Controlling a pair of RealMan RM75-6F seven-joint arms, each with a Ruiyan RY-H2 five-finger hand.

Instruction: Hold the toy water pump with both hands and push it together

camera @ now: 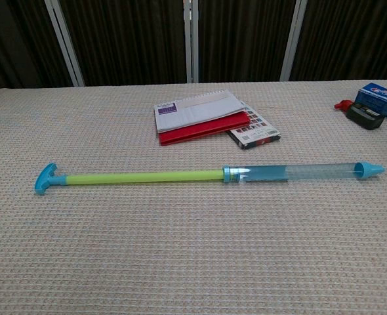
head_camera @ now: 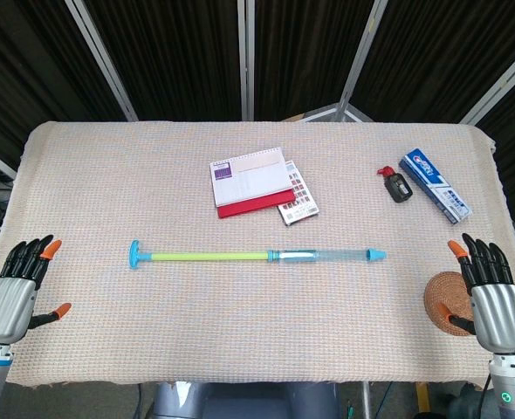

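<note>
Green-blue toy water pump [head_camera: 256, 256], one; two booklets [head_camera: 256, 182].

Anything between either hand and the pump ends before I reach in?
Nothing visible. Bare cloth lies between the left hand and the pump handle, and between the right hand and its nozzle. The woven coaster sits beside the right hand, nearer than that path.

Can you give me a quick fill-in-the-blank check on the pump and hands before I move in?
1. The toy water pump lies with its green rod pulled ___.
2. Its T-handle points toward the ___ hand.
3. The right hand holds ___.
4. The woven coaster sits beside the ___ hand.

Missing: out; left; nothing; right
</note>
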